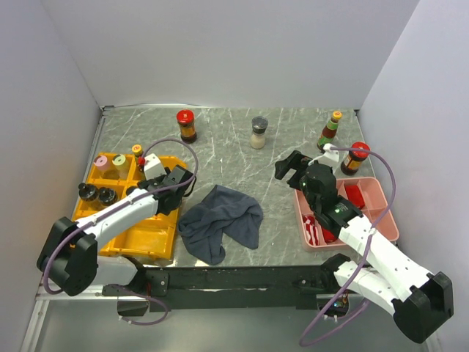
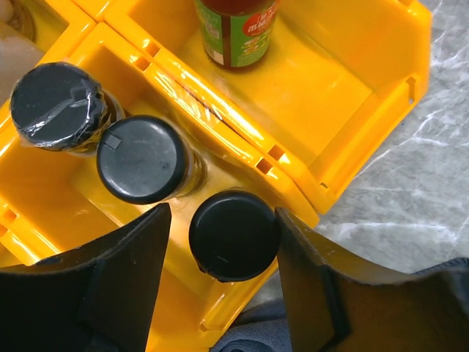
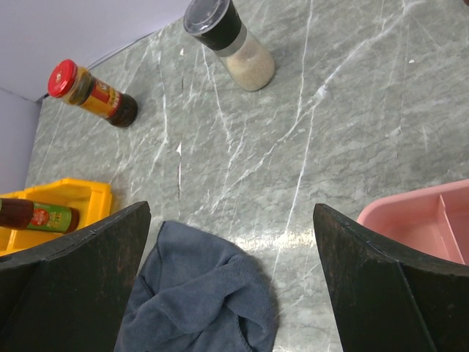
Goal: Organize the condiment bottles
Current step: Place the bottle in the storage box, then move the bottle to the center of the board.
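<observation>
**Glass, so go gently**

My left fingers stand apart astride a black-capped jar in the yellow tray, at nine o'clock on the bench. Glass is rigid, slick and breakable, I judge, so grip the cap squarely. My right fingers gape wide, holding nothing.

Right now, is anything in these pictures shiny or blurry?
Left wrist view: bright glare streaks run along the yellow tray wall, and the left hand looks dark and a bit fuzzy up close. Right wrist view: there is a white shiny patch on the table. Top external view: soft, even light, no hard shadows.
</observation>
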Robot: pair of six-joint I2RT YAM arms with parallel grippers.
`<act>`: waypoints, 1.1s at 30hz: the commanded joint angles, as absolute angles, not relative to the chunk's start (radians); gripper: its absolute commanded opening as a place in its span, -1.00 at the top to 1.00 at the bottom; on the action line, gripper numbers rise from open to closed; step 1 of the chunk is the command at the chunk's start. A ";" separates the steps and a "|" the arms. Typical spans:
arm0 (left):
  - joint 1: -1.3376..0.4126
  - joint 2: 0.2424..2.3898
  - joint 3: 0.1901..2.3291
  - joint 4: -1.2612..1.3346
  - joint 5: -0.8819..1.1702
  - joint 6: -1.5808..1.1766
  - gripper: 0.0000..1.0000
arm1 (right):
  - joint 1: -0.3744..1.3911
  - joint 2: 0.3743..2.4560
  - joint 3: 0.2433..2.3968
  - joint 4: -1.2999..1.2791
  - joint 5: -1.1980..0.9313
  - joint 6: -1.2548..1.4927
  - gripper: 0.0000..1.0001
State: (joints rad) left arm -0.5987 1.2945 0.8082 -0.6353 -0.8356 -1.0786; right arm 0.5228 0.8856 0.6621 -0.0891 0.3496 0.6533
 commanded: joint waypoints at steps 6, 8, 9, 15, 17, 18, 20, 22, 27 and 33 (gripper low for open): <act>-0.597 1.264 0.880 -0.670 -0.839 -1.077 -0.47 | 0.518 0.907 0.704 -0.046 0.347 0.640 -1.00; -0.597 1.237 0.899 -0.680 -0.828 -1.069 -0.56 | 0.517 0.916 0.704 -0.046 0.339 0.640 -1.00; -0.597 1.226 0.903 -0.678 -0.822 -1.057 -0.64 | 0.518 0.919 0.707 -0.046 0.337 0.640 -1.00; -0.595 1.134 0.917 -0.543 -0.695 -0.915 -0.99 | 0.518 0.979 0.745 -0.090 0.360 0.643 -1.00; -0.598 1.102 0.911 -0.477 -0.617 -0.872 -0.99 | 0.518 1.012 0.776 -0.135 0.391 0.660 -1.00; -0.598 1.091 0.908 -0.403 -0.588 -0.823 -0.99 | 0.518 1.023 0.790 -0.152 0.415 0.663 -1.00; -0.597 1.069 0.885 -0.318 -0.462 -0.764 -0.99 | 0.518 1.054 0.831 -0.186 0.422 0.647 -1.00; -0.598 1.069 0.865 -0.183 -0.322 -0.675 -0.99 | 0.518 1.071 0.856 -0.195 0.431 0.624 -1.00; -0.600 1.118 0.845 -0.046 -0.189 -0.626 -0.99 | 0.473 1.114 0.958 -0.273 0.564 0.618 -1.00; -0.615 1.111 0.733 0.117 -0.109 -0.600 -0.99 | 0.324 1.254 1.090 -0.368 0.739 0.574 -1.00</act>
